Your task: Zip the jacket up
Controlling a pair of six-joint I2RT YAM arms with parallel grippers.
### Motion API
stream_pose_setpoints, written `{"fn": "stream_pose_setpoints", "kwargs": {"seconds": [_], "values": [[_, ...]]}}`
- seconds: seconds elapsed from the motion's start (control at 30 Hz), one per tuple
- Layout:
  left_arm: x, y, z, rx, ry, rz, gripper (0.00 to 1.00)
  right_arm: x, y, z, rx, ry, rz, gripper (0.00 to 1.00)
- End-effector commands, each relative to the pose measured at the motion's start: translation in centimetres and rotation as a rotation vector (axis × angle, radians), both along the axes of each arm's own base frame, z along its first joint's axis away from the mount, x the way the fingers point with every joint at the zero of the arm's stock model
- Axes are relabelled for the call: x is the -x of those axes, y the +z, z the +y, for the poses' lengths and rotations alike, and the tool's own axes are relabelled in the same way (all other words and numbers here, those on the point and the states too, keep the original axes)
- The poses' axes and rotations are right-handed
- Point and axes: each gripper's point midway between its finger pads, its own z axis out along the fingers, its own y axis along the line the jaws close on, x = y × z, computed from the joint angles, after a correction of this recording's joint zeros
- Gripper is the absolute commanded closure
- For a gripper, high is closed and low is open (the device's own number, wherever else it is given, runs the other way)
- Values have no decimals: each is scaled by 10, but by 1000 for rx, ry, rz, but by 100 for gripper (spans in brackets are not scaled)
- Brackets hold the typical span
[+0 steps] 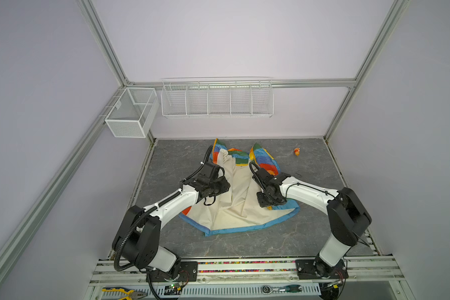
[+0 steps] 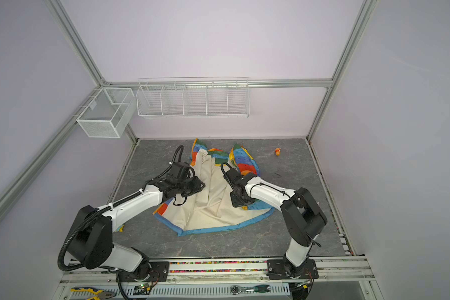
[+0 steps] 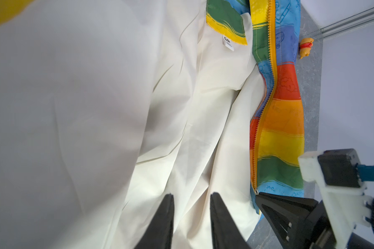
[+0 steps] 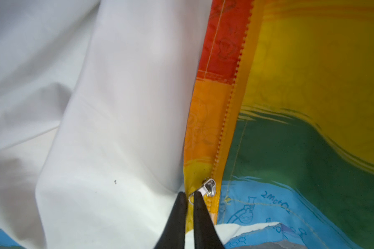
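The jacket (image 1: 234, 207) (image 2: 208, 207) lies spread on the grey table, cream lining up, rainbow front panel folded over at the right. Its orange-yellow zipper strip (image 4: 231, 103) (image 3: 268, 86) runs along that panel's edge. A silver zipper pull (image 4: 209, 187) sits at the hem end of the strip. My right gripper (image 4: 189, 194) (image 1: 261, 201) (image 2: 238, 202) is pinched nearly closed, with the pull's tab between its tips. My left gripper (image 3: 191, 195) (image 1: 225, 185) (image 2: 200, 185) hovers over the lining with its jaws apart and nothing between them.
A small orange toy figure (image 1: 297, 151) (image 3: 306, 46) lies on the table at the back right. A white wire rack (image 1: 216, 101) hangs on the back wall and a mesh box (image 1: 130, 114) on the left wall. Pliers (image 1: 125, 293) and a ratchet (image 1: 278, 288) lie on the front rail.
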Motion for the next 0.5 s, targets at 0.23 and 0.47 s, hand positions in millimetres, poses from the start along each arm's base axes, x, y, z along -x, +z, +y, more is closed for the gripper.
{"fn": "stream_pose_setpoints", "kwargs": {"seconds": [0.23, 0.47], "values": [[-3, 12, -2, 28, 9, -18, 70, 5, -12, -9, 22, -16, 23, 85], [-2, 10, -1, 24, 9, -14, 70, 5, -21, -11, 33, -22, 36, 85]]}}
